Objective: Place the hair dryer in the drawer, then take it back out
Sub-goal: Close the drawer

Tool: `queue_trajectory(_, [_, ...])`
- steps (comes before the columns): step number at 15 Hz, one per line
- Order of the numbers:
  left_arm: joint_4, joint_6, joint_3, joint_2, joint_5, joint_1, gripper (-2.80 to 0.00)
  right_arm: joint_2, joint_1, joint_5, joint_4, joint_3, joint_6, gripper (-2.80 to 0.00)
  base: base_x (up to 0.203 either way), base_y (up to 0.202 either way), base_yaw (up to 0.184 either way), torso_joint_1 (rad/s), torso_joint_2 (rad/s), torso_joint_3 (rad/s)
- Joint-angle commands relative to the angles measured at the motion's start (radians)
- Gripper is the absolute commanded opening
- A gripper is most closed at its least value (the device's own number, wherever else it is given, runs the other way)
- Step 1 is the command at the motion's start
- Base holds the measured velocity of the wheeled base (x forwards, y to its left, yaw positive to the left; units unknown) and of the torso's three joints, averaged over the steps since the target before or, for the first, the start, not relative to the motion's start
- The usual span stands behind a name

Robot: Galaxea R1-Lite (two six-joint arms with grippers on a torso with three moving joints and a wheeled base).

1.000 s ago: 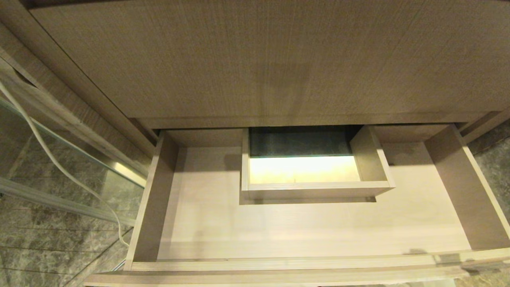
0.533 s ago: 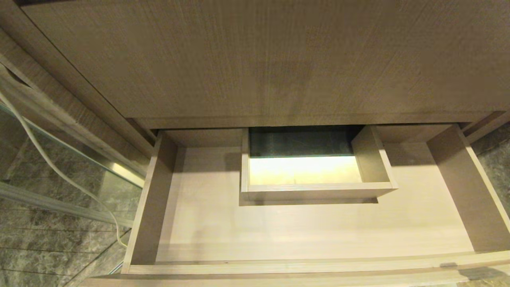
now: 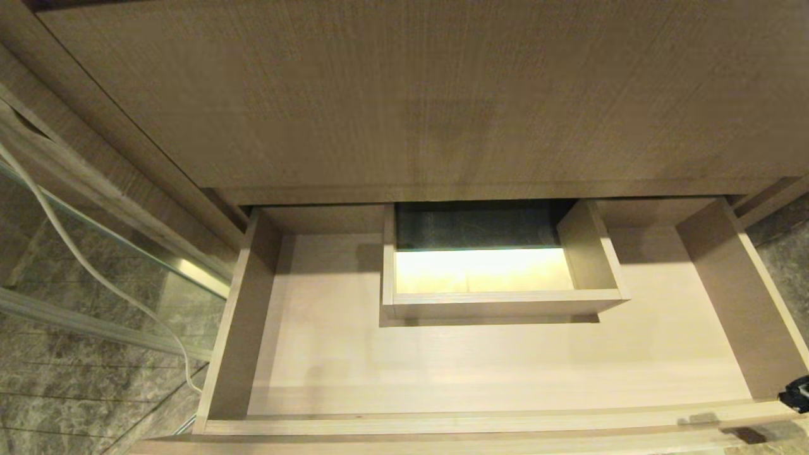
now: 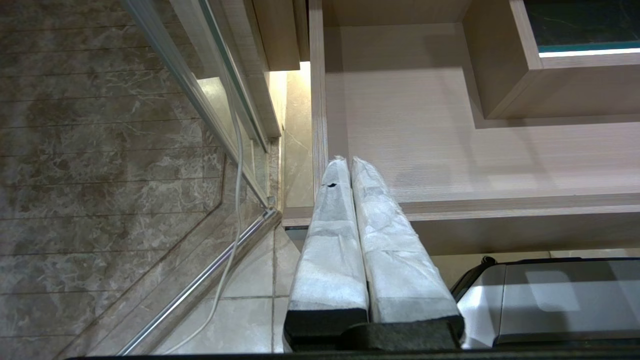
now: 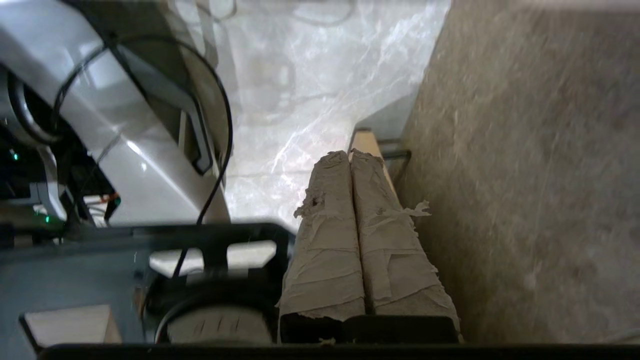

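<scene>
The drawer [image 3: 442, 422] stands pulled out, wide and shallow, of light wood grain, with nothing lying on its floor. A boxed cutout [image 3: 499, 304] sits at its back middle. The hair dryer is out of view in all three views. My left gripper [image 4: 349, 161] hangs shut and empty below the drawer's [image 4: 425, 150] front left corner, its tape-wrapped fingers pressed together. My right gripper [image 5: 350, 154] is also shut and empty, close beside a brown stone face [image 5: 525, 175]. A dark part of the right arm [image 3: 797, 393] shows by the drawer's front right corner.
A taller plain wood panel [image 3: 430, 95] rises above the drawer. To the left are a glass panel [image 3: 95, 265] with a metal rail, a white cable [image 3: 76, 253] hanging to the marble floor [image 3: 57, 404]. My own base [image 4: 550, 300] sits under the drawer front.
A dark part of the right arm has come into the head view at the drawer's front right corner, and its shadow on the front rail has slid right. The left gripper is still.
</scene>
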Motion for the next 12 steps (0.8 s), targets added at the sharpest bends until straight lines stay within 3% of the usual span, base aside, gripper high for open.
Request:
queue_trajectory(1, [0.000,0.000,0.002,0.000,0.000,0.000,-2.80,0.102,0.000,0.007,-0.065,-0.002,-0.002,-2.80,0.000,0.000,0.000,0.000,0.00,0.000])
queue_trajectory(10, [0.000,0.000,0.001,0.000,0.000,0.000,-2.80,0.185,-0.026,0.065,-0.274,-0.072,0.009,-2.80,0.000,0.000,0.000,0.000,0.00,0.000])
queue_trajectory(12, [0.000,0.000,0.002,0.000,0.000,0.000,-2.80,0.205,-0.027,0.064,-0.463,-0.116,0.084,-2.80,0.000,0.000,0.000,0.000,0.00,0.000])
